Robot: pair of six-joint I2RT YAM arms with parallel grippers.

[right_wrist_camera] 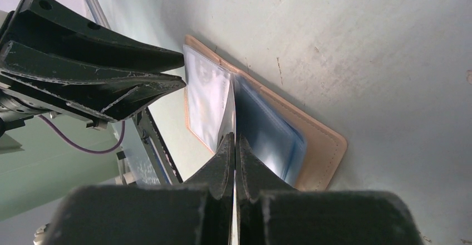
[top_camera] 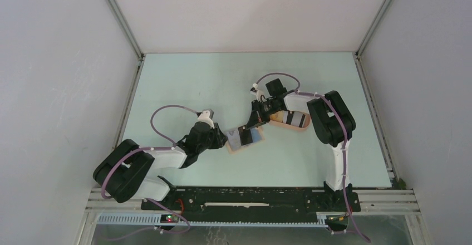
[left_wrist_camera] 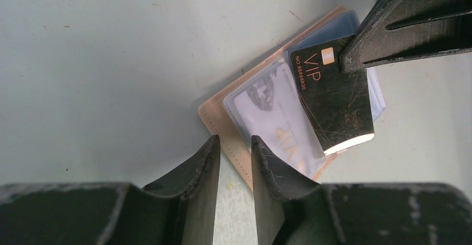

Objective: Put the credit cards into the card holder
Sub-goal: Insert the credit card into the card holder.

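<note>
You see the card holder [left_wrist_camera: 214,117] as tan, matt, leather-like material with a seam line along its border. Its inner sleeves [left_wrist_camera: 273,117] are clear, glossy plastic. The black card [left_wrist_camera: 334,106] is shiny plastic crossed with fine printed gold lines, its lettering metallic gold. The worktop [left_wrist_camera: 111,61] looks pale green, matt and lightly scuffed. The left gripper [left_wrist_camera: 235,142] has fingers [left_wrist_camera: 207,167] of black plastic, dull and rough-edged.
</note>
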